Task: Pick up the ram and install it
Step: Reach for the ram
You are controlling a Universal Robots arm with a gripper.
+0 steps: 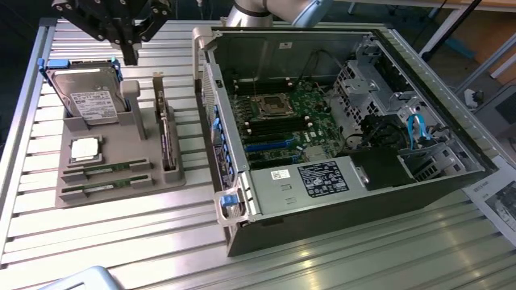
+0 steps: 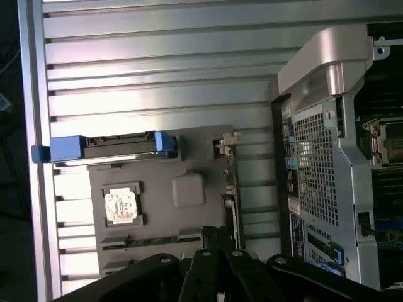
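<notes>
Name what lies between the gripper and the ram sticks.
In the exterior view, a propped-up hard drive and then a square silver processor chip lie between the gripper and the two ram sticks in the gray holder.

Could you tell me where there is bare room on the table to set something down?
The widest bare patch of the table lies in front of the gray tray and the open computer case, toward the exterior view's bottom edge. The gap between tray and case is narrow, and the gripper hangs to the right of the tray's hard drive.
</notes>
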